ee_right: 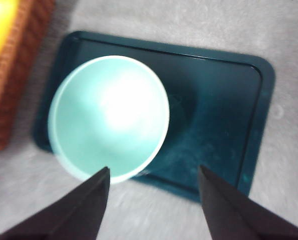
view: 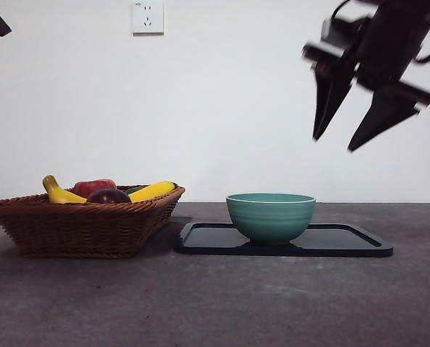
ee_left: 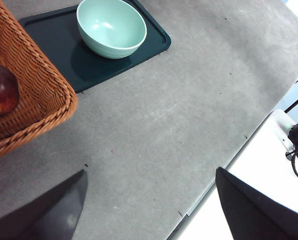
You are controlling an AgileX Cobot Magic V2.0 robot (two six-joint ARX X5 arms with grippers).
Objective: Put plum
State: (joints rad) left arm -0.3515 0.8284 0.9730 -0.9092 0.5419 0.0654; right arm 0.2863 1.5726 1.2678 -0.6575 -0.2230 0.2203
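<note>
The table [view: 215,303] is grey and carries everything. On it lies a dark tray [view: 345,242], and beside the tray stands a brown wicker basket [view: 77,228]. A teal bowl [view: 271,215] sits on the tray at the end nearest the basket.

The right pincer [view: 335,144] hangs high in the air, its jaws wide apart and holding nothing. The bowl and tray lie below it, and the basket is off to the side, well apart. Its own wrist view is blurred; it looks straight down into the bowl [ee_right: 108,117] and shows the whole tray [ee_right: 224,120], which the front view sees only edge-on.

The left pincer [ee_left: 151,205] is also wide and holds nothing, with bare table beneath it. In the front view it is only a black tip in a top corner.

The plum [view: 108,196] lies in the basket, at the near rim, touching neither pincer. Behind it are two bananas [view: 152,191] and a red fruit [view: 93,187]. The front view shows only their tops above the wicker wall. The left wrist view catches the plum [ee_left: 1,90] at the edge of the picture, inside the basket [ee_left: 38,100], and the bananas do not show there.
</note>
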